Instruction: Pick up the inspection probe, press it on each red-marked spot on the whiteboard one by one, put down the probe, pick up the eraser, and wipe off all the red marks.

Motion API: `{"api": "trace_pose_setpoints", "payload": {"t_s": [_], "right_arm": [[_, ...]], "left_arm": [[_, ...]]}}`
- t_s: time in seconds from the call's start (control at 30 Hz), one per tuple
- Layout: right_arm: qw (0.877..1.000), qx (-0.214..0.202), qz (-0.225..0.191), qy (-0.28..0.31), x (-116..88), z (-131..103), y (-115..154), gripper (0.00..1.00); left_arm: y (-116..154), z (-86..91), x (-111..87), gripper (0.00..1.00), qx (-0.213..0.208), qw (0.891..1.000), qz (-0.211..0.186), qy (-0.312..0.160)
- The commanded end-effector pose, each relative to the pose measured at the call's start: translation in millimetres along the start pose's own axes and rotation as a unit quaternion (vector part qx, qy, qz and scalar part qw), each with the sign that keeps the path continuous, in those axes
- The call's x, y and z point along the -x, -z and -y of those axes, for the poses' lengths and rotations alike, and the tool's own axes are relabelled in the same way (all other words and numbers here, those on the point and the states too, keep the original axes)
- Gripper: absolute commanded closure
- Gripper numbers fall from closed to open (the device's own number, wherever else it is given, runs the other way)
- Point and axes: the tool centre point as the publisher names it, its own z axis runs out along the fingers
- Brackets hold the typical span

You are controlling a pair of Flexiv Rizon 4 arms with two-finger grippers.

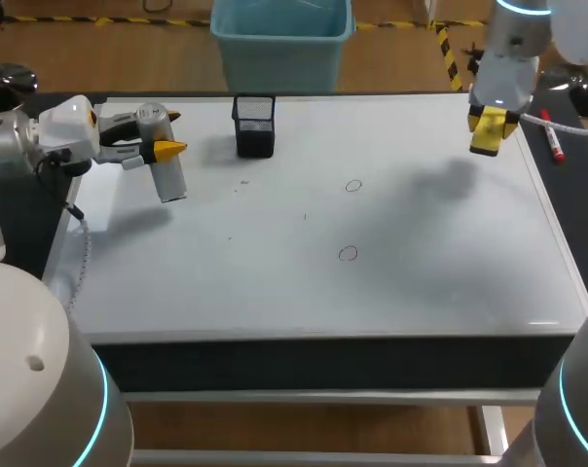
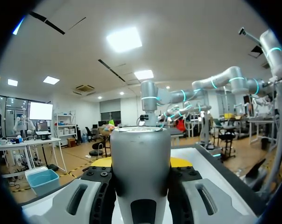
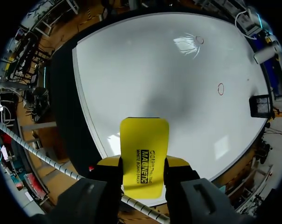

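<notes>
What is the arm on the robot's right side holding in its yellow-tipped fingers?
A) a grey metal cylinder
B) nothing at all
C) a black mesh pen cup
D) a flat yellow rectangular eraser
D: the flat yellow rectangular eraser is clamped between both fingers of the right gripper; the grey cylindrical probe is in the left gripper.
</notes>
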Motion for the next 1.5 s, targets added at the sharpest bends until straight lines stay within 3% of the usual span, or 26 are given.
{"api": "trace_pose_setpoints", "payload": {"t_s": [0.03,0.3,0.87,0.93,1.1,1.5], "right_arm": [[1.0,0.001,0.007,-0.001,-10,1,0,1.0],[1.0,0.0,0.022,-0.015,-22,3,5,1.0],[1.0,0.0,0.022,-0.015,-22,3,5,1.0],[1.0,0.0,0.022,-0.015,-22,3,5,1.0],[1.0,0.0,0.022,-0.015,-22,3,5,1.0],[1.0,0.0,0.022,-0.015,-22,3,5,1.0]], "left_arm": [[0,1.7,-0.6,1.0,0.001,1.0,0.001,0.0],[0,1.7,-0.6,1.0,0.001,1.0,0.001,0.0],[0,1.7,-0.6,1.0,0.001,1.0,0.001,0.0],[-11,6.3,-2.0,1.0,0.016,1.0,-0.016,0.001],[-44,17.1,-4.4,1.0,0.004,0.998,-0.062,-0.017],[-135,29.0,11.9,1.0,-0.011,0.987,-0.156,-0.03]]}}
